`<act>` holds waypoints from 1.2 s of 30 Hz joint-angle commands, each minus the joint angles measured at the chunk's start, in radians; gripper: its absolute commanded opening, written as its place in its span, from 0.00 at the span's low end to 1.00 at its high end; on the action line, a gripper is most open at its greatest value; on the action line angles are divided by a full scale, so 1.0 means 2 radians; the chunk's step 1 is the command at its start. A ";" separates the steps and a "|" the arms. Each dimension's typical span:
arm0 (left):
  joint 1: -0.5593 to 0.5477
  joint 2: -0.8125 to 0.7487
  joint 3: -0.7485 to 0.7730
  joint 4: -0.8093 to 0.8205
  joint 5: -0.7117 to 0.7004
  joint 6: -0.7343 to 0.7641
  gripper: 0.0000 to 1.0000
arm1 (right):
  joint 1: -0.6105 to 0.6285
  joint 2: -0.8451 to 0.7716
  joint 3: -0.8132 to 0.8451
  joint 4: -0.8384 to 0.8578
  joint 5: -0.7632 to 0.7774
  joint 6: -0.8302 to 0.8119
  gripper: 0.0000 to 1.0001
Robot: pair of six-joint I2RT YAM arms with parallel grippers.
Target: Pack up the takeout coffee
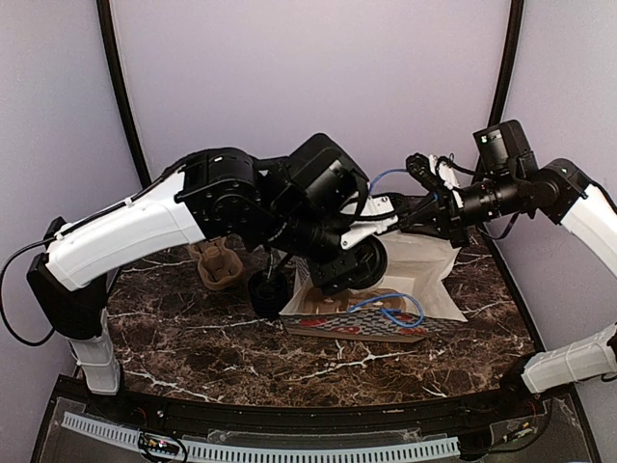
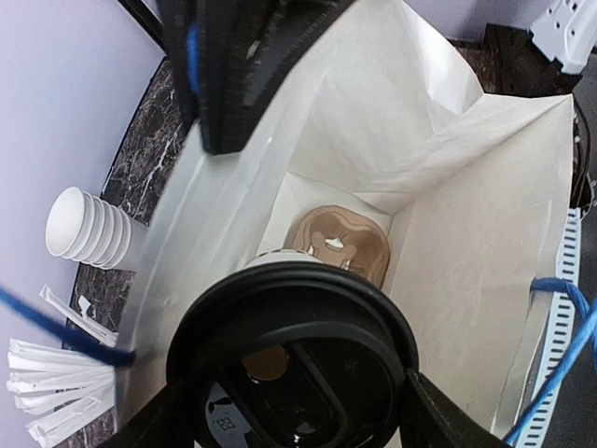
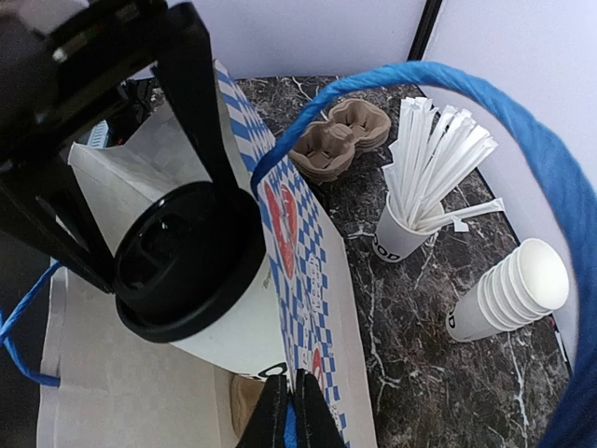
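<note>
The takeout coffee, a white paper cup [image 3: 233,322] with its black lid [image 3: 182,257] on, hangs tilted in the mouth of an open white paper bag [image 2: 448,233]. My left gripper [image 2: 294,411] is shut on it, one black finger [image 3: 201,121] on each side of the lid [image 2: 289,345]. A brown pulp carrier [image 2: 338,243] lies at the bottom of the bag, below the cup. My right gripper [image 3: 287,411] is shut on the bag's blue cord handle [image 3: 448,84] and holds it up. From above, the left gripper [image 1: 349,262] hides part of the cup.
On the marble table beside the bag's blue-checked side [image 3: 298,243] stand a cup of white straws [image 3: 410,215] and a stack of white cups [image 3: 508,289]. A second brown carrier [image 3: 340,140] sits farther back. The bag's other blue handle [image 1: 390,311] lies on its near side.
</note>
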 commanded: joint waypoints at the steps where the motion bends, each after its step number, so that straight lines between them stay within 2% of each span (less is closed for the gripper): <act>1: -0.018 0.015 0.002 -0.014 -0.063 0.035 0.26 | 0.013 -0.012 -0.014 0.008 -0.030 0.005 0.00; 5: -0.035 0.036 -0.005 -0.018 -0.076 0.043 0.25 | 0.021 -0.012 -0.016 0.002 -0.027 0.005 0.00; 11: -0.067 0.048 -0.039 -0.019 -0.150 0.054 0.24 | 0.031 -0.012 -0.013 -0.007 -0.041 0.005 0.00; 17: -0.104 0.064 -0.052 -0.024 -0.173 0.049 0.22 | 0.036 -0.015 -0.036 -0.008 -0.049 0.004 0.01; 26: -0.148 0.076 -0.074 -0.029 -0.190 0.039 0.20 | 0.032 -0.025 -0.017 -0.039 -0.068 -0.004 0.59; 31: -0.163 0.083 -0.066 -0.041 -0.212 0.024 0.19 | 0.012 -0.037 0.017 -0.087 -0.092 -0.032 0.79; 36: -0.168 0.090 -0.068 -0.051 -0.213 0.007 0.18 | -0.022 -0.041 0.076 -0.172 -0.160 -0.075 0.94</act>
